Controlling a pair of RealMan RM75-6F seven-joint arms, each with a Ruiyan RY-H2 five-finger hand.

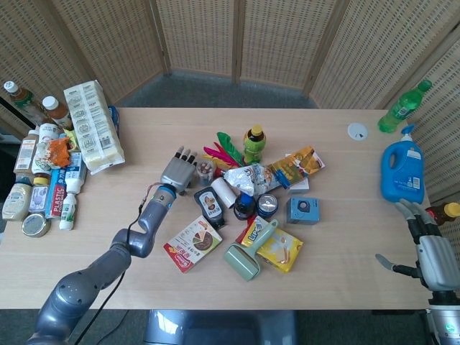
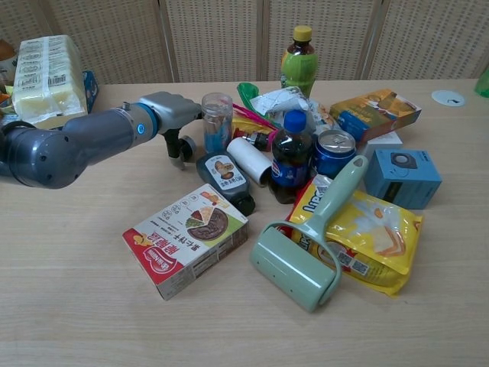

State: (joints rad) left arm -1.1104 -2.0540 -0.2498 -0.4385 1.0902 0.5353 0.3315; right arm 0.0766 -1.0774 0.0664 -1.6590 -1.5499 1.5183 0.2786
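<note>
Head view: left hand [image 1: 179,169] flat over table [image 1: 338,237], palm down, fingers spread and straight, holding nothing, fingertips just beside clear jar [image 1: 205,171]; jar upright at left edge of clutter pile, dark sauce bottle [image 1: 209,204] lying just below it, white roll [image 1: 223,191] to its rt; snack box [image 1: 192,243] lower down near forearm; green tea bottle [image 1: 253,143] upright behind pile; right hand [image 1: 424,248] at far rt table edge, fingers apart, nothing in it, well apart from pile, below blue jug [image 1: 403,171]; green soda bottle [image 1: 403,106] at far rt corner; big noodle pack [image 1: 93,126] and row of condiment bottles [image 1: 36,180] along left edge. Chest view: left hand [image 2: 175,115] seen side-on, low over table, thumb hanging down, empty; clear jar [image 2: 217,121] standing just to its rt, gap vs contact can't tell; small black cap [image 2: 183,146] partly hidden behind thumb; sauce bottle [image 2: 225,180] in front of jar; cola bottle [image 2: 290,157] and blue can [image 2: 334,151] mid-pile; green lint roller [image 2: 302,248] lying across yellow pouch [image 2: 367,237]; blue box [image 2: 403,177] at rt; right hand outside this view.
</note>
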